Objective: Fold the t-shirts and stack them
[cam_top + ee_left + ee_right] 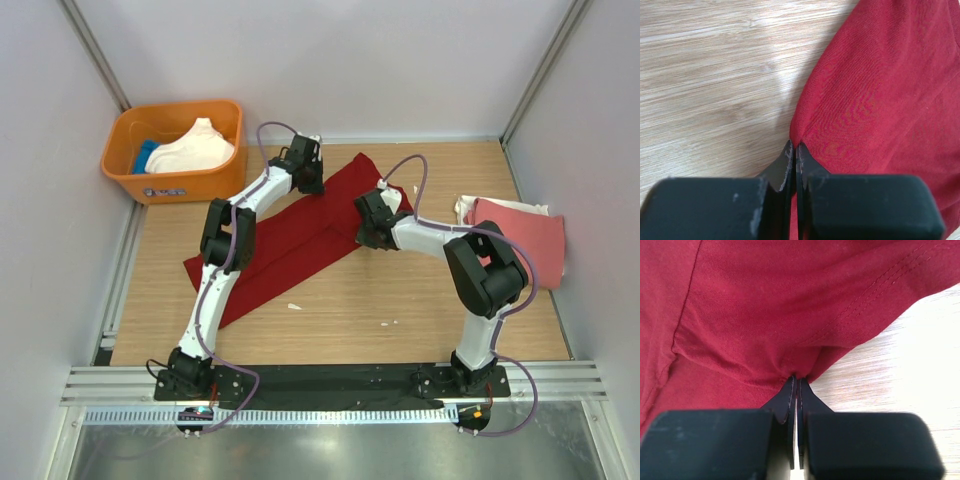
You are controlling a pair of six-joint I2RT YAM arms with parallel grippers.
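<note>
The dark red t-shirt (290,240) lies folded lengthwise in a long diagonal strip across the wooden table. My left gripper (308,178) is shut on its upper left edge; in the left wrist view the closed gripper (794,146) pinches the red cloth (875,90) at its hem. My right gripper (372,222) is shut on the shirt's right side; in the right wrist view the gripper (796,379) bites a bunched fold of red cloth (790,300). A folded salmon-pink t-shirt (522,238) lies at the right on a white one (466,207).
An orange plastic tub (172,180) at the back left holds a cream shirt (195,148) and a blue one (146,156). White walls and metal rails close in the table on three sides. Small white scraps (294,306) lie on the wood.
</note>
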